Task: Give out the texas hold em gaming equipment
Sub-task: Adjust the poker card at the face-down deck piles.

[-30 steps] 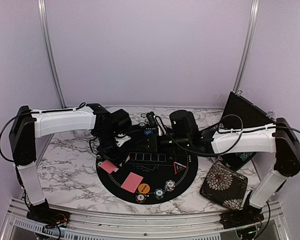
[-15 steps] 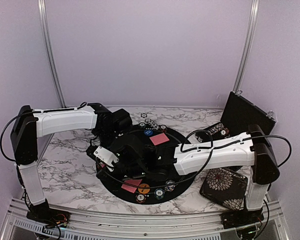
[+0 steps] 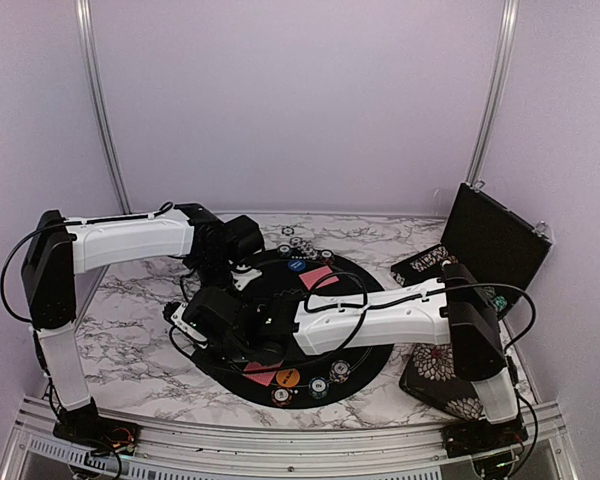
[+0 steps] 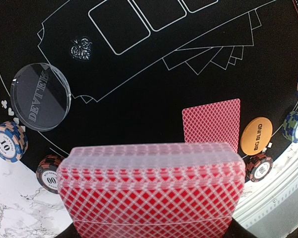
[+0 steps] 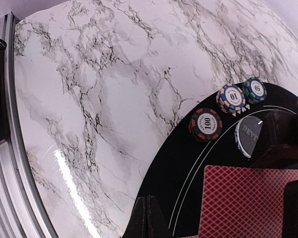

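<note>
Overhead view looks down; both wrist views closely share the mat (image 4: 139, 124).

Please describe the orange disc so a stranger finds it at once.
Find the round black mat on the marble table. At its edge nearest the arm bases, beside a red-backed card, lies the orange disc. Unlike the striped chips around it, it is plain orange, lettered BIG BLIND.

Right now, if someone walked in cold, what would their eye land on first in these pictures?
Most likely the thick deck of red-backed cards, filling the bottom of the left wrist view. Next, the right arm, stretched across the round black mat to its left side in the top view. On the mat, a single face-down card lies beside the orange BIG BLIND disc.
</note>
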Available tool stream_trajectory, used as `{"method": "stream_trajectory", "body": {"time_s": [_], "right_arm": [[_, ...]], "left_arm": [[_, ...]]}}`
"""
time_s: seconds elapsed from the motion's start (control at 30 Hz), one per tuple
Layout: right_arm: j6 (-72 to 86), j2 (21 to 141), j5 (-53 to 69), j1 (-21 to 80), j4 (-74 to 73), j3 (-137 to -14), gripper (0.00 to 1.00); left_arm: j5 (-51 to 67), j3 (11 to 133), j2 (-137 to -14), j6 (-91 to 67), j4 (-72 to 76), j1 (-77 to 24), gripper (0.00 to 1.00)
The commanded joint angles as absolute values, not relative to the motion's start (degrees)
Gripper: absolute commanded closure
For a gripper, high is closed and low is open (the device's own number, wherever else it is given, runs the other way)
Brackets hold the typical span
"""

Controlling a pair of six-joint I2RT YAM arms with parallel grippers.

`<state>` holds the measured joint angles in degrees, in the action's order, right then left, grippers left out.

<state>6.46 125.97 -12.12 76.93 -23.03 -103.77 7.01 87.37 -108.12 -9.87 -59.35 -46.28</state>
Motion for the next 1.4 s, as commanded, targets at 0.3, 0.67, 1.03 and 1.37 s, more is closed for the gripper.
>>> {"method": "stream_trajectory", "body": {"time_s": [0.3, 0.67, 1.03, 1.37], "right_arm": [[9.72, 128.91, -22.92, 76.57, -27.4, -110.13, 1.0], [11.95, 126.31, -27.58, 75.59, -24.55, -107.01, 1.0], [10.17, 124.64, -25.56, 76.89, -23.46, -106.96, 1.0], [8.91, 126.65, -26.52, 78.62, -27.67, -112.27, 1.0]], "left_arm": [[7.78, 89.03, -108.72, -9.23, -61.81, -46.14, 0.54], [7.85, 89.03, -108.55, -9.14, -62.02, -46.19, 0.54], [8.1, 89.3, -108.9, -8.89, -62.14, -46.14, 0.54], [8.6, 89.53, -108.89, -8.61, -62.27, -45.86, 0.54]]}}
